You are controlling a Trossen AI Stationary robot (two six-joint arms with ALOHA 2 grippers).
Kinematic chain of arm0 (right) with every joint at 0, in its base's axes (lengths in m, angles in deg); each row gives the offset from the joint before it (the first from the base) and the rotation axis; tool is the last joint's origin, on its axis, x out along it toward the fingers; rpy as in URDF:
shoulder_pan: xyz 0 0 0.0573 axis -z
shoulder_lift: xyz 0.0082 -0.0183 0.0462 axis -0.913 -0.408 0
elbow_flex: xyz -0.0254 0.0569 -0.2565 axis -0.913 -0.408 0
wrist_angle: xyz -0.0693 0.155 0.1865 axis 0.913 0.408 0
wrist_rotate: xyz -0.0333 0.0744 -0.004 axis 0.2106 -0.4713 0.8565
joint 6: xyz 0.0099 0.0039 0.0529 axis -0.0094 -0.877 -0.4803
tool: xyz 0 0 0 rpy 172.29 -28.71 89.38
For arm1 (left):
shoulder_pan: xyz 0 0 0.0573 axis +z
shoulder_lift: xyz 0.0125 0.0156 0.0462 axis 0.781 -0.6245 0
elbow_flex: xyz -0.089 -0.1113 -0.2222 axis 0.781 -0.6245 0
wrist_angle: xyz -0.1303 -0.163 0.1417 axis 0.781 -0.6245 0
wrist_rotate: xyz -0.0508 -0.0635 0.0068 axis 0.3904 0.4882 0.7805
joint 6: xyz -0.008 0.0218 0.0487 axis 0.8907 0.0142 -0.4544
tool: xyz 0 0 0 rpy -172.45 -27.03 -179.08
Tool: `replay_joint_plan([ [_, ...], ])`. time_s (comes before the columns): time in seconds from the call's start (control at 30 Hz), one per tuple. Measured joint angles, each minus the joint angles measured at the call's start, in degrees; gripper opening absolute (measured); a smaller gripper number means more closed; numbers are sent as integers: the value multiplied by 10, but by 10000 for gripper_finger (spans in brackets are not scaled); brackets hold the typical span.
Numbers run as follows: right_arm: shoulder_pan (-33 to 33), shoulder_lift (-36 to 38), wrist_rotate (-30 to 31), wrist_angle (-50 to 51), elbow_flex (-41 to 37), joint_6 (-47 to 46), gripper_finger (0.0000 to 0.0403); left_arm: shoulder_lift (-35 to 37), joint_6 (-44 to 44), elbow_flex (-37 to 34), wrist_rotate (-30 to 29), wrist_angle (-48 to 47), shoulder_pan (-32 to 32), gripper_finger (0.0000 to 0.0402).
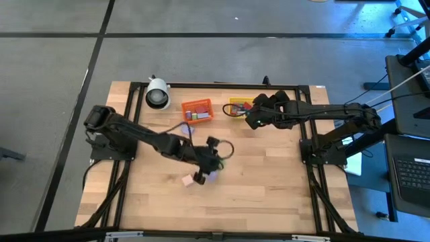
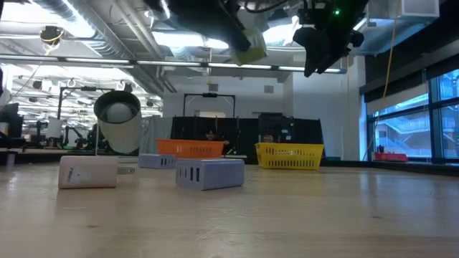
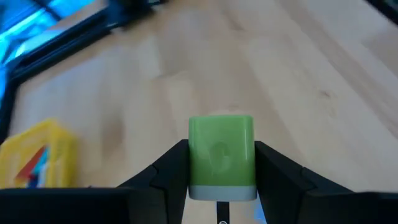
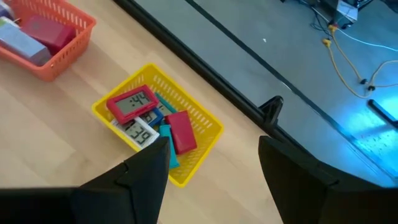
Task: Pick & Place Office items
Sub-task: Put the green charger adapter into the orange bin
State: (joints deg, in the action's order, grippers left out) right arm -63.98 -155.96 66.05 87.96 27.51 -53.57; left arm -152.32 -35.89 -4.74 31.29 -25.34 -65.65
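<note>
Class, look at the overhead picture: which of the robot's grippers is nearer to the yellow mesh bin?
The right gripper is nearer: it hangs open right beside the yellow mesh bin at the table's far edge. The left gripper is toward mid-table, holding a green block.

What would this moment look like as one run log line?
left claw: shut on green block, raised over table | right claw: open, empty, above yellow bin | orange bin: holds items
</note>
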Motion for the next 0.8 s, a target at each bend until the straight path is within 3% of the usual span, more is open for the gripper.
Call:
replay_joint_plan([
  [0.47,9,0,-24,27,0,22,245,169,94,-162,2,135,127,148],
  [0.67,-5,0,-93,-20,0,24,245,237,99,-229,28,164,172,148],
  [0.8,-26,4,-155,-116,0,45,245,249,100,-251,51,166,203,150],
])
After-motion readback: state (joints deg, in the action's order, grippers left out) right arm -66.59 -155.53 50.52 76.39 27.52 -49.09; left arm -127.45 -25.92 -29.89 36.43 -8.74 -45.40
